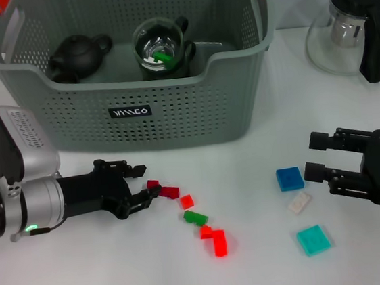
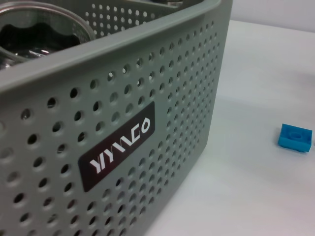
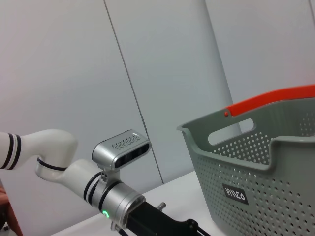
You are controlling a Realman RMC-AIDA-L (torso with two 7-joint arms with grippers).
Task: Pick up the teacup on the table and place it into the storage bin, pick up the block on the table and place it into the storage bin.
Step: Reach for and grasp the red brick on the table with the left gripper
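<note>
Two arms, head view: my left gripper (image 1: 142, 183) lies low on the table (image 1: 89, 282), fingers parted and holding nothing, tips at the small dark red block (image 1: 169, 192); that block sits just ahead of me, toward my right, front of the storage bin (image 1: 133, 121).
Teacup (image 1: 160, 49): already inside the bin.
Right gripper (image 1: 319, 156): spread, idle beside the blue block (image 1: 289, 178).
Left wrist view: bin wall (image 2: 123, 123) close.
Right wrist view: my left arm (image 3: 113, 191) stretched flat.

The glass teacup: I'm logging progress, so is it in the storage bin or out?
In. The glass teacup stands upright inside the storage bin, beside a black teapot.
</note>
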